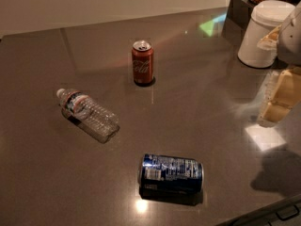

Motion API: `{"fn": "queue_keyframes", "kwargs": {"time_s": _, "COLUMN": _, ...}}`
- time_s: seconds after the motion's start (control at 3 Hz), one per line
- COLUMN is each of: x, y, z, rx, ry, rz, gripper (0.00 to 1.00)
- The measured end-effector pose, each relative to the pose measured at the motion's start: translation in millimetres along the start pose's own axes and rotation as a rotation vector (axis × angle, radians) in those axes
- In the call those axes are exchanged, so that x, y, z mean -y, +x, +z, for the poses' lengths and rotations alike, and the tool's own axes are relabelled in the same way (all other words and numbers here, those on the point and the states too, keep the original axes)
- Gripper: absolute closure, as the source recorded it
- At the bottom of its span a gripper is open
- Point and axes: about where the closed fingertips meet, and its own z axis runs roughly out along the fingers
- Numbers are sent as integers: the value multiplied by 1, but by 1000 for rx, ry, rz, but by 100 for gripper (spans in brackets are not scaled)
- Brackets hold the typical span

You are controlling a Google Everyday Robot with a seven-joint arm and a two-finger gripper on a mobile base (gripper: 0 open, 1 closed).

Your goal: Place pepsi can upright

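Grey table (197,107) fills the view. The claw (277,100) hangs at the far right edge, above the tabletop, w/ no can in it. It's wide open. Behind the claw, twd the back wall, stands a white tub (261,32) w/ a lid. Well off to the claw's left in the view lies a clear water bottle (89,114), on its side.

Down-left of the claw, nearer the camera and well apart from it, lies the pepsi can (171,173). It's also on its side, long axis approx across the view. Can't tell which end is the top. The red cola can (142,62) stands upright, left of the claw and further back. It's not the target.

Step in hand, as I judge it: the approach, w/ no grasp made and the can not yet stood up. The next move calls for the claw to travel down-left to the pepsi can and line up across its round body. Then grip it, tip it approx a quarter turn and set it on its base on bare table. A can lying flat may roll if nudged, so the claw should come in square.
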Motion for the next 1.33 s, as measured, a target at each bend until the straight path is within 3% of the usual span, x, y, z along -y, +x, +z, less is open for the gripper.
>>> {"fn": "queue_keyframes", "kwargs": {"time_s": 0.67, "x": 1, "y": -8, "z": -1, "rx": 5, "ry": -8, "rz": -5, "gripper": 0}}
{"fn": "queue_keyframes", "kwargs": {"time_s": 1.33, "x": -37, "y": -49, "z": 5, "rx": 46, "ry": -83, "rz": -93, "gripper": 0}}
